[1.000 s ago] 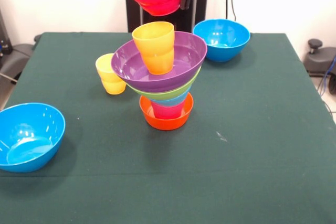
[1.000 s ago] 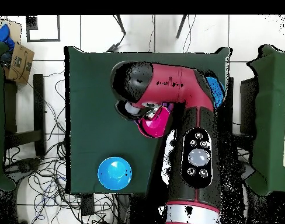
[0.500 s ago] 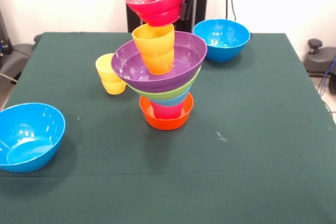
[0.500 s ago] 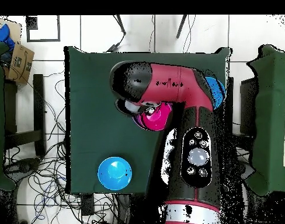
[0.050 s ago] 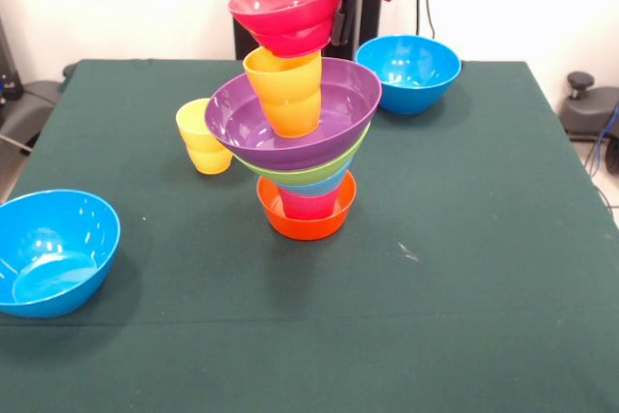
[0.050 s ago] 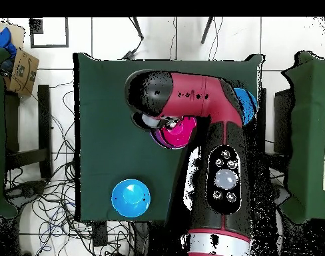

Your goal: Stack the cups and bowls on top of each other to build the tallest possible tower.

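the tool [image 5: 337, 9] grasps the red bowl [image 5: 284, 14] by its rim, on the side toward the blue bowl at the far edge [image 5: 409, 72]. the red bowl is tilted and sits just over the mouth of the orange cup [image 5: 284, 87]; it seems to touch the cup's rim, but i cannot tell this for sure.

the tower [image 5: 295, 147] is the landmark, near the middle of the green desk [image 5: 464, 268]. its base is the orange bowl [image 5: 306, 221], with a red-pink cup [image 5: 309, 205] in it. above come a light blue bowl [image 5: 324, 184], a lime green bowl [image 5: 309, 171] and the wide purple bowl [image 5: 290, 118], which leans a little. the orange cup stands inside the purple bowl.

the yellow cup [image 5: 201, 136] stands on the desk just beside the tower, partly behind the purple bowl. the second blue bowl [image 5: 50, 249] lies well apart from the tower, at the desk's near corner.

in the overhead view the arm [image 6: 205, 133] covers the tower, and only the red bowl [image 6: 173, 131] and part of the purple bowl's edge show under it.
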Robot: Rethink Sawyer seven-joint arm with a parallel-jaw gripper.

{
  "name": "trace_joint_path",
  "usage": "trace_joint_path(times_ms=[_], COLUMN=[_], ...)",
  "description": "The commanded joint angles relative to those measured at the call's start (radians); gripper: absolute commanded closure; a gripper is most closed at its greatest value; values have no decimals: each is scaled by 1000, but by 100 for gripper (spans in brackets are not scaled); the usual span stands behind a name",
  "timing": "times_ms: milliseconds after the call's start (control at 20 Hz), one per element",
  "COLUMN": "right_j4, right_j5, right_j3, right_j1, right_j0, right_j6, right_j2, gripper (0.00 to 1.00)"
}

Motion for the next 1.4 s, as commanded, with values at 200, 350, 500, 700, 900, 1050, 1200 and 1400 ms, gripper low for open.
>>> trace_joint_path(times_ms=[200, 350, 500, 700, 900, 1050, 1200, 1400], right_j4=[-83, -89, -89, -82, -80, -83, -82, -81], right_j5=[25, 36, 17, -21, -38, -52, -60, -73], right_j3=[54, 56, 66, 88, 102, 111, 119, 131], right_j1=[22, 23, 20, 14, 8, 7, 4, 0], right_j0=[18, 19, 15, 4, 1, -3, -6, -7], right_j6=[-125, -123, -123, -130, -132, -142, -144, -138], right_j2=[69, 64, 66, 74, 76, 78, 79, 80], gripper=[100, 100, 100, 100, 100, 100, 100, 100])
